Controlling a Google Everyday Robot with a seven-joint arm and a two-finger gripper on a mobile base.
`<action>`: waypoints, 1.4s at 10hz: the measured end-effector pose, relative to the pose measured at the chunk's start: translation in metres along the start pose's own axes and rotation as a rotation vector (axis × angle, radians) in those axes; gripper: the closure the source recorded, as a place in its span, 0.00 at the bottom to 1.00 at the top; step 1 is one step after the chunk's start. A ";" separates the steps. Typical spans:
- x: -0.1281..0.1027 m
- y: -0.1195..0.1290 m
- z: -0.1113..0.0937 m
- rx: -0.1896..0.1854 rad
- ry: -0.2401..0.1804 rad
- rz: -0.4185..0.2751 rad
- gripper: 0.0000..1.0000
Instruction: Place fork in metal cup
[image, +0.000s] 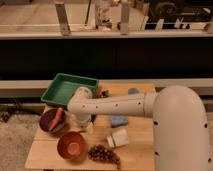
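- Here's the arm (120, 104) reaching in from the right edge of the tabletop (145, 146), and the gripper (86, 124) is low near the left edge, between the dark bowl (47, 126) and the blue pad (119, 120), just in front of the green tray (62, 87).
- The wrist covers it from above, so I cannot tell whether the gripper is wide, narrow or clamped on anything.
- I can't find the fork. It could be under the wrist.
- The metal cup (103, 93) is, at my best guess, the small dark shape just behind the arm by the tray's right side. It's not certain.
- If that read is right, the fork should be seated firmly and lifted straight up, clear of the dark bowl's rim, before any sideways travel.
- Carry it toward the far edge with the fork hanging upright, and centre it over the cup's mouth.
- Lower until the tip is inside before letting go. A small cup like that looks easy to tip, and the tray wall sits close beside it.
- The orange bowl (71, 146), white cup (119, 138) and grapes (104, 154) along the front edge look to be out of the path.
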 end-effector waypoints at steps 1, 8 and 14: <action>-0.001 -0.001 0.004 -0.003 0.006 0.019 0.20; -0.011 -0.003 0.021 -0.050 -0.020 0.057 0.20; -0.023 0.009 0.009 -0.035 -0.039 0.054 0.20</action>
